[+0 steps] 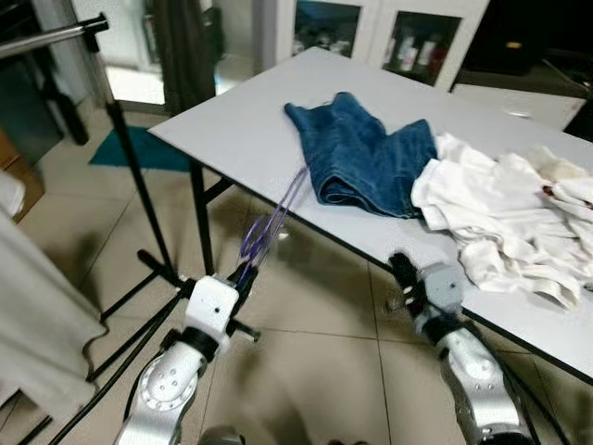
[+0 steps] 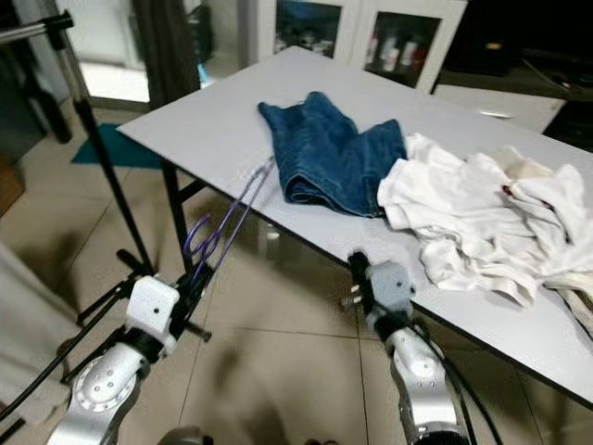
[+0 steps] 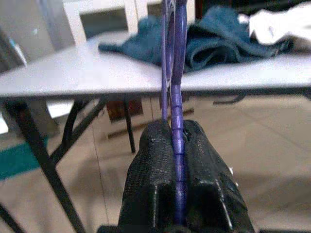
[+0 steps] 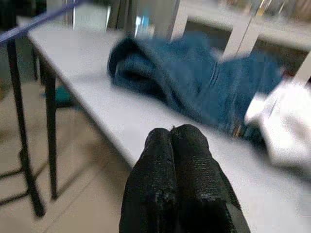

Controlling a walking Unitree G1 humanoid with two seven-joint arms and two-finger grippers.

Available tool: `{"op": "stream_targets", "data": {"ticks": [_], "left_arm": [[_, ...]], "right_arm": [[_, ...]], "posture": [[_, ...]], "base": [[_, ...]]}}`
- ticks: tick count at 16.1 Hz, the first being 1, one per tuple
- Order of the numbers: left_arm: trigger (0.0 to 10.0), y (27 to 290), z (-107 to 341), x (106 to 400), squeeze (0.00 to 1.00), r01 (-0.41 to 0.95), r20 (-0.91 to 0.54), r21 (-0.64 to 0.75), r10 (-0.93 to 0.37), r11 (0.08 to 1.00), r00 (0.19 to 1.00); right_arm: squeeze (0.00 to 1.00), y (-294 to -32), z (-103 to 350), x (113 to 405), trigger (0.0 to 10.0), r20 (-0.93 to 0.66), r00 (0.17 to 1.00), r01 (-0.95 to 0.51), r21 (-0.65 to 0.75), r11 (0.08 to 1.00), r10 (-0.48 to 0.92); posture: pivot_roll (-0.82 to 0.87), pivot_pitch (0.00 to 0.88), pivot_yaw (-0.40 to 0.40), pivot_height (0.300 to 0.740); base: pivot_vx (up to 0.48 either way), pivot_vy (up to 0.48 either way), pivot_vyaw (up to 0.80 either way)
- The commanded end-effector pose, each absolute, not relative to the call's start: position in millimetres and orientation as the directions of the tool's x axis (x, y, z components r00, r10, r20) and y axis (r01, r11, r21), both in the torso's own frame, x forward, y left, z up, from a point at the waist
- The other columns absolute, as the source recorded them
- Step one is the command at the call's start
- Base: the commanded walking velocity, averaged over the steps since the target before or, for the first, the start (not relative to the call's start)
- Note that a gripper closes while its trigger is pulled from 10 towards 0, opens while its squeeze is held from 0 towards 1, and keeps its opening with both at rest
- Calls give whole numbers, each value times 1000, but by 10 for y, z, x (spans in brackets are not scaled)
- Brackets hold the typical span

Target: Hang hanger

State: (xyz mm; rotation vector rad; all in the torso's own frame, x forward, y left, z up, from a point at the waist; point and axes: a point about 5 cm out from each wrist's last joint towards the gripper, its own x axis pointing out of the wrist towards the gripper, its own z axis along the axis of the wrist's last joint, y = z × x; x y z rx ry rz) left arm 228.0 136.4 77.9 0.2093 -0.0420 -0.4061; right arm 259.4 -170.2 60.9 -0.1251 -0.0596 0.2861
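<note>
Left gripper [image 1: 243, 276] gripping a purple hanger [image 1: 274, 221] — lower left of frame.
Right gripper [image 1: 400, 269], fingers pressed together and empty, is hovering beside the table [image 1: 232, 120] edge — jeans [image 1: 357, 156] lying above.

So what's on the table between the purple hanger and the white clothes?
A folded blue denim garment lies between the purple wire hanger and the crumpled white clothes, in both eye views.

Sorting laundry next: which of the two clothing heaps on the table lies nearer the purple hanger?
The folded blue denim garment. The purple wire hanger, clamped in the left gripper, reaches up to its edge; the crumpled white clothes lie beyond it.
</note>
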Motion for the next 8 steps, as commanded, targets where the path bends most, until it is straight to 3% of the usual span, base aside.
{"op": "stream_targets", "data": {"ticks": [1,8], "left_arm": [[10000,1356,871,2321,0,366,47,237,-387,900,921],[10000,1350,1096,2323,0,320,176,351,-398,880,900]], "right_arm": [[0,-1760,716,2632,10000,91,963,-241,-131,962,253],[0,-1691,956,2597,10000,191,950,-225,-129,966,247]], "posture": [[221,2,-39,740],[238,0,-37,740]], "base": [[0,0,0],[0,0,0]]}}
